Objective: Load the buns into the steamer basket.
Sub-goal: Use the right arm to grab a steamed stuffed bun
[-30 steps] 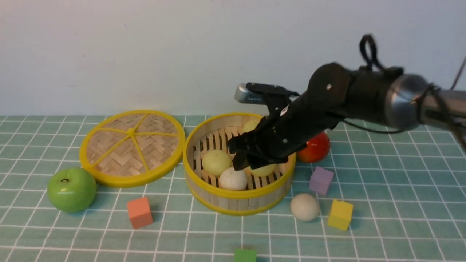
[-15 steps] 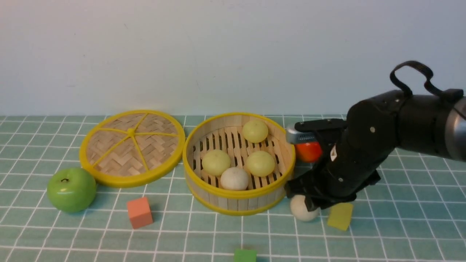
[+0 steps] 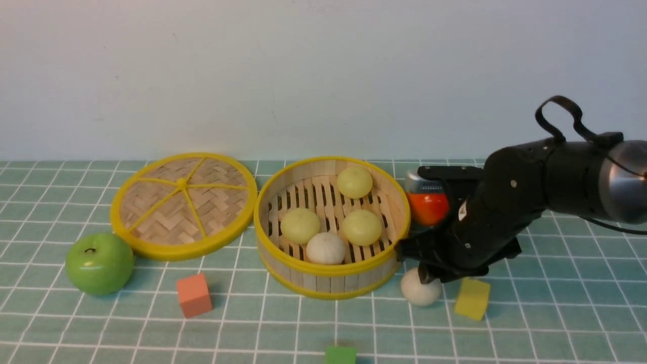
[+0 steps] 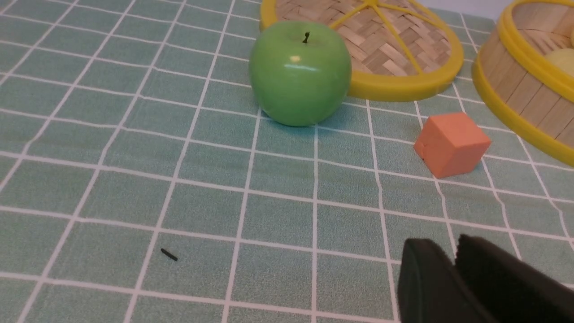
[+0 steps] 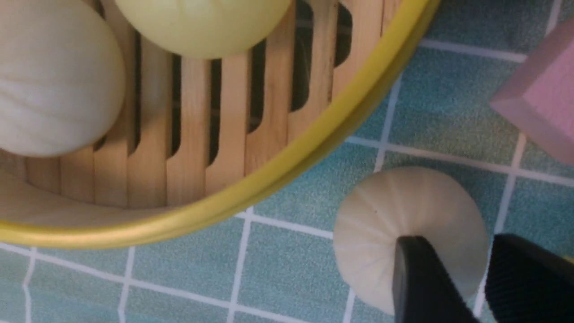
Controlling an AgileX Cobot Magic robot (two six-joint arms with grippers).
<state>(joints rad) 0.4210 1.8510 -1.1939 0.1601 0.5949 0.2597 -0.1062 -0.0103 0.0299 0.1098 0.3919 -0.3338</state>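
Note:
The steamer basket [image 3: 331, 270] stands mid-table and holds three yellow-green buns [image 3: 355, 182] [image 3: 300, 225] [image 3: 362, 227] and one off-white bun [image 3: 326, 247]. The other off-white bun [image 3: 418, 293] lies on the cloth just right of the basket. My right gripper [image 3: 427, 270] hangs right over it. In the right wrist view the jaws [image 5: 457, 242] stand a little apart above this bun [image 5: 381, 220], one finger across its top, beside the basket rim [image 5: 287, 166]. My left gripper [image 4: 441, 242] is slightly open and empty, low over the cloth.
A green apple [image 3: 99, 263] and the flat woven lid [image 3: 183, 205] lie left of the basket. A red-orange fruit [image 3: 428, 208] sits behind my right arm. Nearby are an orange cube [image 3: 193, 294], a yellow cube [image 3: 472, 298], a green cube [image 3: 340, 355] and a purple cube [image 5: 542, 98].
My right arm has left the basket, where a yellow-green bun now rests, and swung right and down over the loose off-white bun.

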